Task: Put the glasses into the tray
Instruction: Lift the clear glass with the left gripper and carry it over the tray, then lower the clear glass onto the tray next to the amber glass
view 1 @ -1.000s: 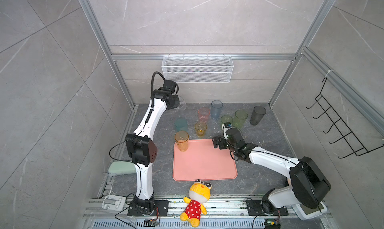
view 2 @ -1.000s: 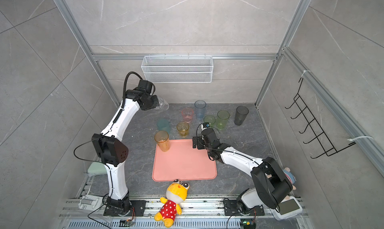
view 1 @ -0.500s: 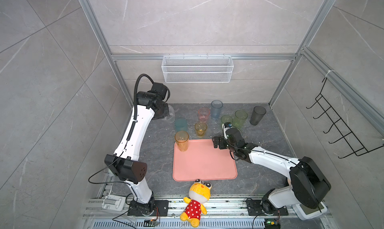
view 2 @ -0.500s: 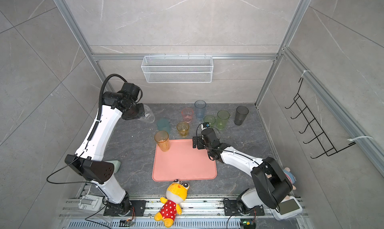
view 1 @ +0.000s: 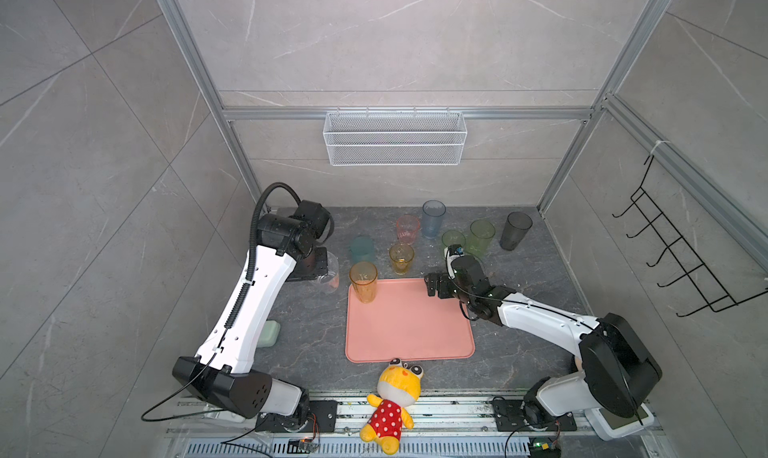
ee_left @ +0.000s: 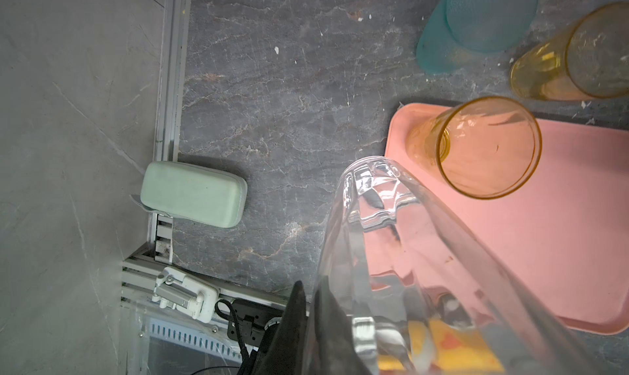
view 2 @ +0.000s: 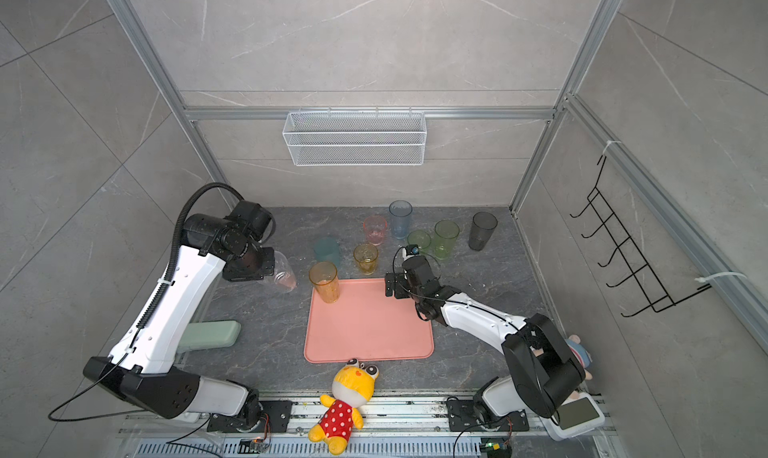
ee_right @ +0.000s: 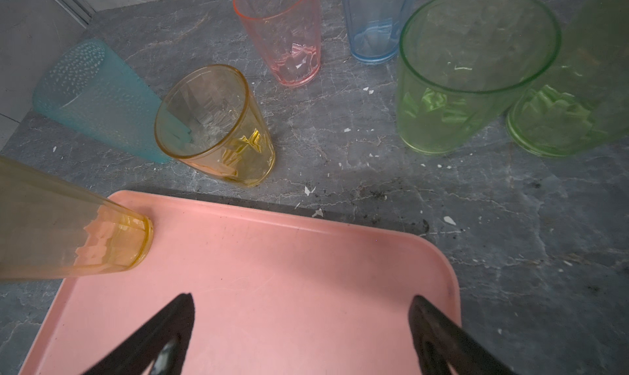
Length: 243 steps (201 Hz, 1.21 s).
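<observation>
My left gripper [ee_left: 308, 308] is shut on the wall of a clear glass [ee_left: 391, 254], one finger inside and one outside. It holds the glass tilted above the table, just left of the pink tray [view 1: 409, 323]. An amber glass [view 1: 363, 281] stands in the tray's far left corner. My right gripper [ee_right: 303, 308] hangs open and empty over the tray's far right corner. Behind the tray on the table stand teal [view 1: 362, 248], yellow [view 1: 401, 258], pink [view 1: 408, 229], blue [view 1: 433, 219], two green [view 1: 481, 236] and smoky grey [view 1: 515, 229] glasses.
A white mesh basket [view 1: 395, 137] hangs on the back wall and a black hook rack [view 1: 681, 260] on the right wall. A pale green case [view 1: 268, 334] lies left of the tray. A yellow plush toy [view 1: 395, 397] lies at the front edge.
My left arm has swung from the back left corner forward, bringing the clear glass close to the tray's left side. The right arm has not moved.
</observation>
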Tool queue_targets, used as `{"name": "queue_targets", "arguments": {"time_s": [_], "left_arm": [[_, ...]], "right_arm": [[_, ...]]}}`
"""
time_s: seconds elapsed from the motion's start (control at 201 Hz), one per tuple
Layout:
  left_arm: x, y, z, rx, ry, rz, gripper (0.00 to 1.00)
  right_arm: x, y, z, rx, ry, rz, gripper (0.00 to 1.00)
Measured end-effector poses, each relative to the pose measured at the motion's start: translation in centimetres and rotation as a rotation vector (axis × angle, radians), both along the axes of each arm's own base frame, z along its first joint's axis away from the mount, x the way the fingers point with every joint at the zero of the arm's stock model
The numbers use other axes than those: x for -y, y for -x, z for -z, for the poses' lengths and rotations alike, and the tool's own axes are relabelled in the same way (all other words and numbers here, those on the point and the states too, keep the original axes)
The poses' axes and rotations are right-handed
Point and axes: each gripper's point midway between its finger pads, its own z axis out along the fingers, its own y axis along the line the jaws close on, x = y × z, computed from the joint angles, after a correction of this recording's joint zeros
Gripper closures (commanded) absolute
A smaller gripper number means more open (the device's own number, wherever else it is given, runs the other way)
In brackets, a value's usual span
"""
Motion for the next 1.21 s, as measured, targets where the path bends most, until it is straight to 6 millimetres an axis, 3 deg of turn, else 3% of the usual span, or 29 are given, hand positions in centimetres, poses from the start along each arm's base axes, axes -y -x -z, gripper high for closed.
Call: {"name": "queue_targets", "arguments": {"time_s": [0.279,0.468,0.807,1.21], "left_arm": [[1.7,4.6,4.7,-0.144,0.017,0.074,1.0],[3.6,5.7,7.6,-0.198,0.036,0.112,1.0],[5.4,4.2,9.3,-0.191,0.071,0.128,1.0],[7.6,1.7,12.9,-0.267,0.065,0.154,1.0]], "right_arm": [[0.0,0.0,0.0,0.0,0.0,0.0,0.01],[0.0,0.0,0.0,0.0,0.0,0.0,0.01],[0.1,0.1,0.1,-0.006,0.005,0.0,0.01],[0.1,0.1,0.1,-0.014,0.01,0.0,0.01]]}}
